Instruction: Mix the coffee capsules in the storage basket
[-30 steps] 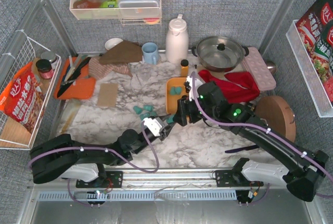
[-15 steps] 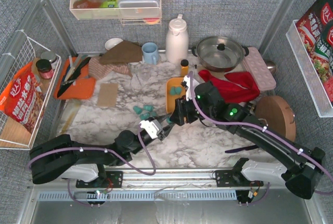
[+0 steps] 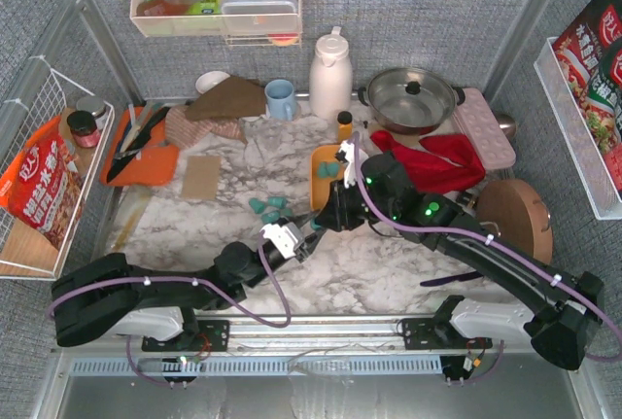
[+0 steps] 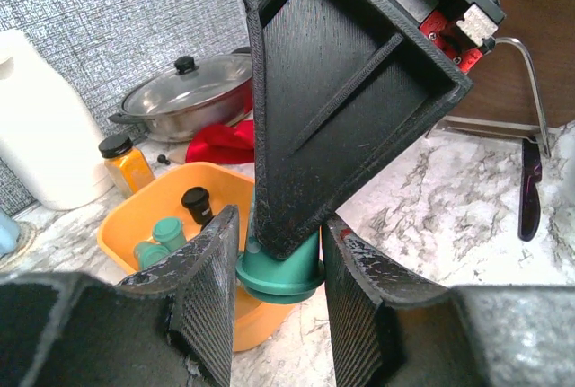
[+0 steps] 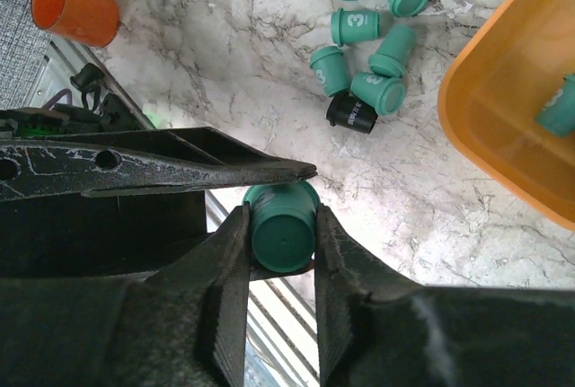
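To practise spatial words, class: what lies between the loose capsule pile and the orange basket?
Only bare marble tabletop, seen in the right wrist view, separating pile and basket.

Black arms, scuffed hands (greyed edges), lilac cables, green lights

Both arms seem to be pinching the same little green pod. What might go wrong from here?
The left gripper and right gripper both pinch one teal capsule in mid-air. If one pulls before the other lets go, it may pop free. It hangs outside the orange basket, so a drop would land on the table.
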Controlling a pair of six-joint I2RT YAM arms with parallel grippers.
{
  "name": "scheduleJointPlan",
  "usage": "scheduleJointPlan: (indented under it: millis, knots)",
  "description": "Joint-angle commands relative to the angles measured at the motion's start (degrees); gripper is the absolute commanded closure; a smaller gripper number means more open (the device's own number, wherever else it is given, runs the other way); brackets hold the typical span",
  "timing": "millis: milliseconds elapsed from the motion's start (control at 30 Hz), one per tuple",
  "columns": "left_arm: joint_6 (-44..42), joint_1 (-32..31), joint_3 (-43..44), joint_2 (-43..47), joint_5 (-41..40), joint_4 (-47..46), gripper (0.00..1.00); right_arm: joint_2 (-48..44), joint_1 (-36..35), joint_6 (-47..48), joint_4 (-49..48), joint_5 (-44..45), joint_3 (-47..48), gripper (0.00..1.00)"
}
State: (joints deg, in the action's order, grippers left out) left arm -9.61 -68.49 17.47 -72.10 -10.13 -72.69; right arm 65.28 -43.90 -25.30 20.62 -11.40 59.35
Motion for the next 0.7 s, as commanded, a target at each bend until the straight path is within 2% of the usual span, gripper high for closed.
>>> scheduleJointPlan:
  millis: [0, 33, 100, 133, 333, 467, 567, 667]
  knots:
    - [-0.26, -0.07, 1.08, 1.08, -0.81, -0.13, 0.61, -0.06, -0.05, -0.36, -0.72, 0.58, 0.31, 0.79]
    - [-0.24, -0.07, 1.19, 1.34, -0.98, 0.51, 0.46, 0.01, -0.05, -0.36, -0.55, 0.73, 0.40, 0.80]
    - [-0.15, -0.07, 1.04, 1.95, -1.16, 1.25, 0.06, 0.04, -0.05, -0.36, -0.41, 1.12, 0.47, 0.81]
    - [-0.15, -0.05, 0.88, 2.36, -1.12, 1.50, 0.02, 0.11, -0.05, -0.36, -0.44, 1.38, 0.48, 0.82]
    - [0.55, -0.07, -1.62, 7.37, -1.94, 3.96, 0.01, 0.58, -0.05, 1.19, 0.35, 4.61, 0.86, 0.84]
    - [2.89, -0.07, -4.27, 14.17, -5.03, 9.66, 0.01, 2.37, 0.16, 6.19, 2.75, 14.23, 2.37, 0.84]
    - [6.98, -0.07, -4.45, 20.94, -11.19, 19.67, 0.01, 5.55, 1.36, 10.37, 4.52, 20.98, 3.73, 0.84]
    - [16.02, -0.06, -1.03, 26.69, -21.79, 35.38, 0.01, 9.69, 3.46, 12.97, 3.90, 23.12, 4.68, 0.84]
